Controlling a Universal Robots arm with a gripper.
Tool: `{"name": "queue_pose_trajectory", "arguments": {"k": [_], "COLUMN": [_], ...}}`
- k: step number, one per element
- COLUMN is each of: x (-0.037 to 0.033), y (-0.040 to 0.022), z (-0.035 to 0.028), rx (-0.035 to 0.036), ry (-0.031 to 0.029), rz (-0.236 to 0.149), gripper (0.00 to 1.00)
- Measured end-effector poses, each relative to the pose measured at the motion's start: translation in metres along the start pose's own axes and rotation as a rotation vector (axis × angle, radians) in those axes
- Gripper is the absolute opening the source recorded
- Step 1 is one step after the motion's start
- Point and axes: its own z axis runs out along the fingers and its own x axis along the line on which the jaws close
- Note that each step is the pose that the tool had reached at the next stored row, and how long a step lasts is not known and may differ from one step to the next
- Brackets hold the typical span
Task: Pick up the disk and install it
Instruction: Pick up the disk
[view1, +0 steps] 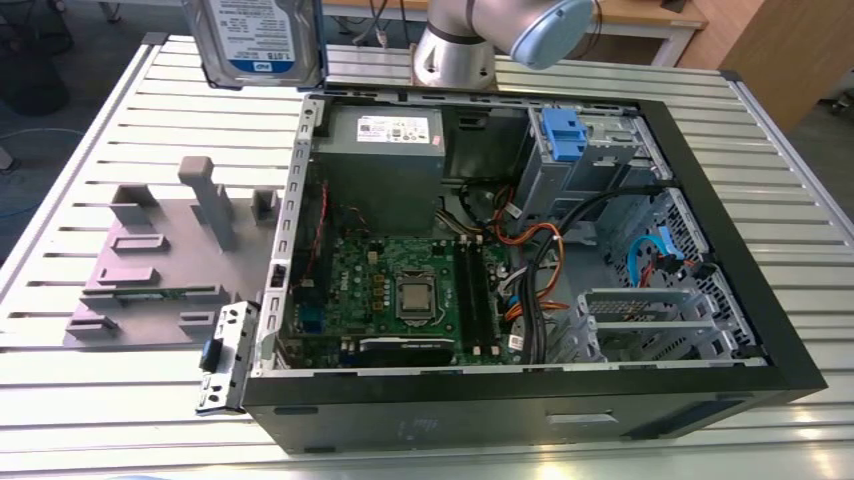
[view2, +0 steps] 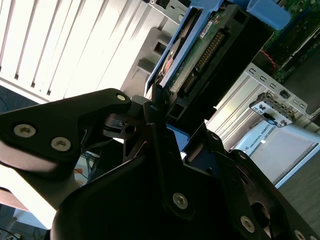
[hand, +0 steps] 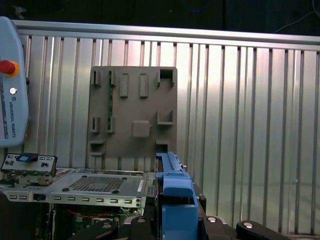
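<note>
In the exterior view, the disk (view1: 254, 40) hangs upright in the air with its label facing the camera. It is above the far edge of the slatted metal worktop (view1: 80, 400), to the exterior view's left of the robot arm (view1: 534, 25). It is well clear of the open computer case (view1: 534, 410) lying on the worktop. Inside the case are the power supply (view1: 384, 150), the motherboard (view1: 400, 290) and a blue drive caddy (view1: 561, 135) in the bay. A grey fixture plate (view1: 147, 270) lies beside the case, on the exterior view's left.

In the second wrist view, the black tool (view2: 165, 112) is clamped on one end of the disk (view2: 200, 55). Its fingers (view2: 155, 102) press against the blue frame, and the drive's connector edge and circuit board face the camera.

In the first wrist view, the blue frame of the disk (hand: 172, 192) juts out from the tool. It is over the edge of the case (hand: 95, 185), with the fixture plate (hand: 132, 115) and worktop (hand: 240, 125) beyond. A teach pendant (hand: 10, 100) rests at the side.
</note>
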Motion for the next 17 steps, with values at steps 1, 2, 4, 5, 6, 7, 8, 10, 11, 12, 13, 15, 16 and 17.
{"name": "queue_pose_trajectory", "arguments": {"k": [1, 2, 4, 5, 6, 7, 8, 10, 11, 12, 13, 15, 16, 17], "x": [0.0000, 0.0000, 0.0001, 0.0001, 0.0001, 0.0001, 0.0001, 0.0001, 0.0001, 0.0002, 0.0002, 0.0002, 0.0002, 0.0002], "y": [-0.0004, -0.0008, -0.0015, -0.0018, -0.0022, -0.0026, -0.0029, -0.0036, -0.0039, -0.0042, -0.0046, -0.0053, -0.0056, -0.0059], "z": [0.0000, 0.0000, 0.0000, 0.0000, -0.0001, 0.0000, 0.0000, -0.0001, -0.0001, 0.0000, -0.0001, -0.0001, -0.0001, -0.0001], "rx": [0.0000, -0.0001, 0.0000, 0.0000, -0.0001, 0.0000, 0.0000, -0.0001, 0.0000, 0.0000, 0.0000, -0.0001, -0.0001, 0.0000], "ry": [0.0000, 0.0000, 0.0000, 0.0000, 0.0001, 0.0000, 0.0000, 0.0001, 0.0001, 0.0000, 0.0000, 0.0001, 0.0000, 0.0001], "rz": [0.000, 0.000, 0.000, 0.000, 0.000, 0.000, 0.000, 0.000, 0.000, 0.000, 0.000, 0.000, 0.000, 0.000], "gripper": [0.36, 0.36, 0.36, 0.36, 0.36, 0.36, 0.36, 0.36, 0.36, 0.36, 0.36, 0.36, 0.36, 0.36]}}
